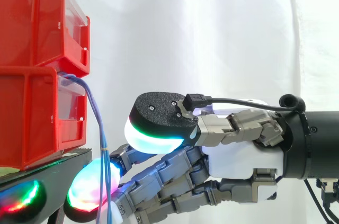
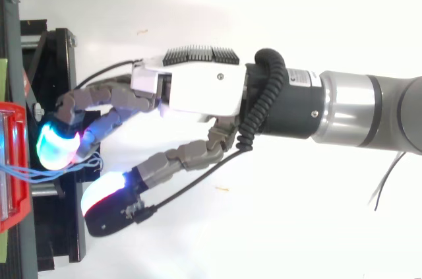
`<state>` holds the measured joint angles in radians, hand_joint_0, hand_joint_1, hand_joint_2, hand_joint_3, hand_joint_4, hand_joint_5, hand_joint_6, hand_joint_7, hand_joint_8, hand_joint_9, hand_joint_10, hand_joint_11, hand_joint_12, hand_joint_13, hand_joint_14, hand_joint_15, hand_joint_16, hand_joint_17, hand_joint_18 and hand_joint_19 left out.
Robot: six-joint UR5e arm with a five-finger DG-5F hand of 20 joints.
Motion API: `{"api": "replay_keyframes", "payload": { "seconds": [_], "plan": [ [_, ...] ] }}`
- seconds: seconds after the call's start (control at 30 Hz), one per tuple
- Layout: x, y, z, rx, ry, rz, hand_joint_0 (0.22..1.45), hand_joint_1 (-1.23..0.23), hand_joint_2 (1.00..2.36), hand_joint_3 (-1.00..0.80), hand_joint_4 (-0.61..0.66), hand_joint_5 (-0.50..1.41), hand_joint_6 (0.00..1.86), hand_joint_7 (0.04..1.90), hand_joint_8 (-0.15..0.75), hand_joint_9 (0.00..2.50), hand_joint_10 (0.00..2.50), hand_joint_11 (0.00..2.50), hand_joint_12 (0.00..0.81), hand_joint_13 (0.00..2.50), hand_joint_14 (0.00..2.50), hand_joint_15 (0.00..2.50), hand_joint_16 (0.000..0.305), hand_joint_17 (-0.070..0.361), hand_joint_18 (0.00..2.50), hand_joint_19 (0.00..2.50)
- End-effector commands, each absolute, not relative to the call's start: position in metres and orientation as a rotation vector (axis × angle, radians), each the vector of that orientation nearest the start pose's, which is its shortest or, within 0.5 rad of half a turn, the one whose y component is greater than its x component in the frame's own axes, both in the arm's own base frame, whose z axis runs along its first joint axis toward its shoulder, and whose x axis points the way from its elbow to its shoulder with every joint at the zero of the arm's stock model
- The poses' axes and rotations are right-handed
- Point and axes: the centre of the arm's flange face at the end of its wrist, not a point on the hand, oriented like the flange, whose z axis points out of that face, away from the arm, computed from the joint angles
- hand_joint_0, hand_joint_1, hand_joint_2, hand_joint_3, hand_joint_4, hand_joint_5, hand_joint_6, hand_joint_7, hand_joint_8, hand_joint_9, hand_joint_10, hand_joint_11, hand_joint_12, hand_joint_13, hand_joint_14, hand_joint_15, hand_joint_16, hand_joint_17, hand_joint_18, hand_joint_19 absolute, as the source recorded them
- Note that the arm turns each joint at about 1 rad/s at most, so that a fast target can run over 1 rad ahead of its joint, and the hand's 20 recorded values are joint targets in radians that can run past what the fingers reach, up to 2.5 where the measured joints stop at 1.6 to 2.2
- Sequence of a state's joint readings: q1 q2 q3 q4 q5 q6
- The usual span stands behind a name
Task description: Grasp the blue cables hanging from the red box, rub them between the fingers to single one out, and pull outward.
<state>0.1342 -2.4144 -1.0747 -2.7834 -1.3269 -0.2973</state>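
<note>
The blue cables (image 1: 96, 114) spill over the front lip of the lower red box (image 1: 29, 123) on the left and hang down past the edge of the black stand (image 1: 50, 161). The hand (image 1: 238, 155) reaches in from the right and is spread open. Its lower fingertips (image 1: 87, 189) lie against the strands, while the thumb (image 1: 159, 121) sits well above them, with nothing pinched as far as I can see.

From above, the loose loop of cable (image 2: 82, 165) lies just beside the glowing pads, in the gap towards the thumb. I think the next step is to bring the thumb down onto the strands against those pads, lightly enough that they can still roll. A hard clamp would probably bunch them together. I would only pull right, away from the box, once a single strand stays in the pinch.
</note>
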Motion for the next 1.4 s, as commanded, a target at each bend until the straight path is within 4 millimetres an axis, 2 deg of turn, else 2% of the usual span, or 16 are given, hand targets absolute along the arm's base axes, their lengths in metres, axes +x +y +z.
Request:
{"api": "replay_keyframes", "payload": {
  "seconds": [0.0,0.1,0.2,0.27,0.33,0.37,0.43,0.47,0.73,1.1,1.23,1.37],
  "plan": [
    [0.799,-0.042,0.213,1.090,1.231,0.977,0.55,-0.74,1.01,-0.38,0.29,-0.07,0.50,1.11,0.293,0.60,0.01,0.23,0.369,0.30,0.01,0.22,0.050,0.113,0.07,0.39],
    [0.799,-0.038,0.213,1.125,1.211,1.023,0.56,-0.74,1.01,-0.38,0.27,-0.07,0.50,1.15,0.296,0.60,0.01,0.23,0.370,0.31,0.01,0.22,0.050,0.113,0.07,0.39],
    [0.799,-0.036,0.213,1.145,1.200,1.052,0.57,-0.74,1.01,-0.36,0.20,-0.06,0.50,1.26,0.298,0.61,0.01,0.25,0.370,0.32,0.01,0.23,0.050,0.113,0.09,0.40],
    [0.799,-0.037,0.213,1.157,1.197,1.073,0.57,-0.75,1.01,-0.33,0.17,-0.08,0.61,1.09,0.300,0.63,0.01,0.27,0.371,0.33,0.01,0.24,0.050,0.113,0.11,0.40],
    [0.799,-0.034,0.213,1.157,1.201,1.089,0.57,-0.74,1.01,-0.29,0.13,-0.10,0.67,1.03,0.305,0.63,0.01,0.30,0.372,0.33,0.01,0.24,0.050,0.114,0.12,0.40],
    [0.799,-0.034,0.213,1.157,1.202,1.090,0.57,-0.75,1.01,-0.25,0.13,-0.13,0.77,0.89,0.306,0.63,0.01,0.32,0.372,0.33,0.01,0.25,0.050,0.114,0.12,0.40],
    [0.799,-0.035,0.213,1.157,1.205,1.090,0.58,-0.77,1.02,-0.21,0.11,-0.15,0.85,0.85,0.310,0.63,0.01,0.36,0.375,0.34,0.01,0.25,0.051,0.114,0.12,0.40],
    [0.799,-0.036,0.212,1.159,1.204,1.089,0.58,-0.79,1.02,-0.17,0.11,-0.16,0.91,0.75,0.311,0.63,0.01,0.37,0.377,0.35,0.01,0.26,0.051,0.115,0.13,0.40],
    [0.792,-0.040,0.206,1.187,1.275,1.077,0.60,-0.81,1.02,-0.13,0.10,-0.16,0.93,0.77,0.328,0.66,0.01,0.41,0.389,0.38,0.01,0.26,0.054,0.121,0.17,0.40],
    [0.780,-0.042,0.206,1.218,1.377,1.058,0.63,-0.83,1.02,-0.20,0.10,-0.16,0.93,0.80,0.327,0.68,0.01,0.44,0.389,0.41,0.01,0.29,0.053,0.119,0.16,0.43],
    [0.778,-0.042,0.213,1.223,1.381,1.055,0.62,-0.83,1.02,-0.19,0.12,-0.16,0.93,0.82,0.325,0.69,0.01,0.45,0.388,0.41,0.01,0.30,0.053,0.119,0.16,0.44],
    [0.772,-0.040,0.233,1.227,1.386,1.049,0.60,-0.78,1.02,-0.22,0.16,-0.15,0.92,0.82,0.338,0.70,0.01,0.45,0.391,0.40,0.01,0.31,0.052,0.118,0.11,0.48]
  ]
}}
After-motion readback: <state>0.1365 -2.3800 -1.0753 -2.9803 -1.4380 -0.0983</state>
